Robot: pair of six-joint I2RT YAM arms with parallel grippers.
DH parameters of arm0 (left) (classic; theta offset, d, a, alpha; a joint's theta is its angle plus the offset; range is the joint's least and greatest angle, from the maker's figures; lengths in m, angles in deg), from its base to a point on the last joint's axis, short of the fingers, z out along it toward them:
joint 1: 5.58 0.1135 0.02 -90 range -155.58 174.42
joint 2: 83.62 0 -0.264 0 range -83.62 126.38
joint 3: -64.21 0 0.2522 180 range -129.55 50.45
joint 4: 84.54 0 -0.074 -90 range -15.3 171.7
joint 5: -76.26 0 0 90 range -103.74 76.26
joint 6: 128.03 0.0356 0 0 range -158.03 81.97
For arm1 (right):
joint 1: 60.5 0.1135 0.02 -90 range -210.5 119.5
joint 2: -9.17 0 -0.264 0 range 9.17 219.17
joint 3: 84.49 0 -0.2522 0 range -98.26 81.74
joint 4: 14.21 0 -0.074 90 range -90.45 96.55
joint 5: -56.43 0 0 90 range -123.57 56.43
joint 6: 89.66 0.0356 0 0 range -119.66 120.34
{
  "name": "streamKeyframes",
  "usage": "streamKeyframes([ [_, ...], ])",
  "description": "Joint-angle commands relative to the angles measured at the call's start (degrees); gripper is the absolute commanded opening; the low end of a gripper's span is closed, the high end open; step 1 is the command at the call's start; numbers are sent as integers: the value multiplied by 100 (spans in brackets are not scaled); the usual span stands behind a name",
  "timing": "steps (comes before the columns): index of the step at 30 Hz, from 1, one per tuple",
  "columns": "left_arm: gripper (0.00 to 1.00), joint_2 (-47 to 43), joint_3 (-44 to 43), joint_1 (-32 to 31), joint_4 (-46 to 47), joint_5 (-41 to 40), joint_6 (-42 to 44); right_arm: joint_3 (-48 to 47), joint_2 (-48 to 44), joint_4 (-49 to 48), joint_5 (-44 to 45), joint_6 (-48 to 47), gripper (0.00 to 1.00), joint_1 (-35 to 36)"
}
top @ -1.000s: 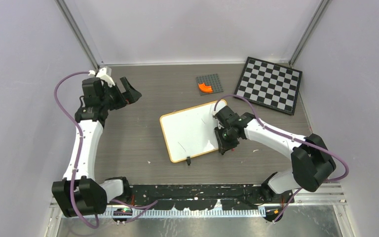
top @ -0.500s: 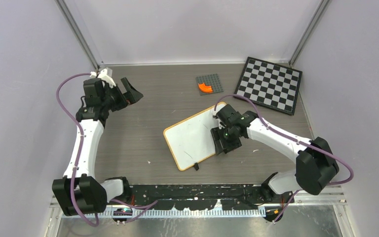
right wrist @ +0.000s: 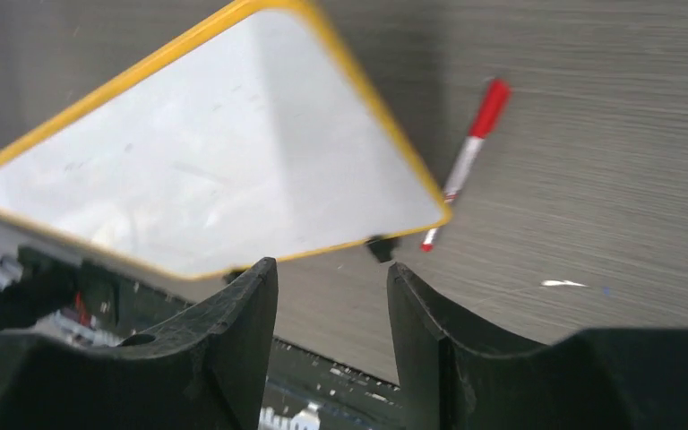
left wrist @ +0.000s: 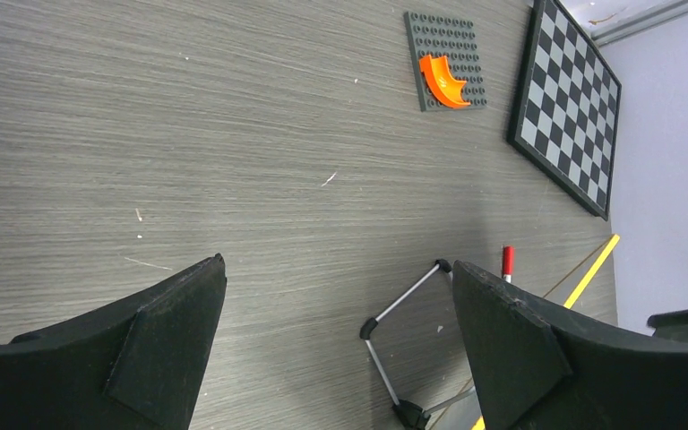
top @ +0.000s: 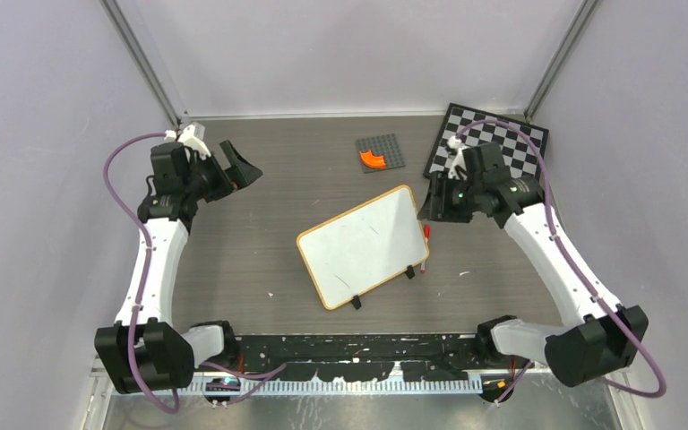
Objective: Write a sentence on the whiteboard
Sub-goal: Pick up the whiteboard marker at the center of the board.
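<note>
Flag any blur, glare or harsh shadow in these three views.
Top external view: sharp, evenly lit, no glare on the orange-framed white whiteboard. Left wrist view: crisp grain on the grey wooden tabletop; the black left hand reads dark but clear. Right wrist view: blurred, whiteboard edge and red-capped marker pen smeared, faint sheen on the board.

A dark, wood-grained counter (top: 278, 179) filled a small enclosure, shut in by a pale lilac back wall (top: 349, 54), a left wall (top: 36, 134) and a right wall (top: 645, 134) of the same plain colour. Slanting metal posts (top: 139, 58) ran up the two far corners. A black strip (top: 358, 345) edged the counter's near side, with grey metal sheeting (top: 367, 412) below it. Soft, even light cast only faint shadows.
</note>
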Motion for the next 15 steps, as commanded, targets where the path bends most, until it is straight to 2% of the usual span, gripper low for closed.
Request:
streamKeyframes([
  [1,100,-174,-72,26,254,155,-51,4,29,69,1019,229,53,-556],
  [7,100,-176,-72,26,250,130,-66,140,1011,-72,1852,563,51,-760],
  [15,100,-186,-34,27,196,110,47,63,1993,-626,2113,940,51,-569],
])
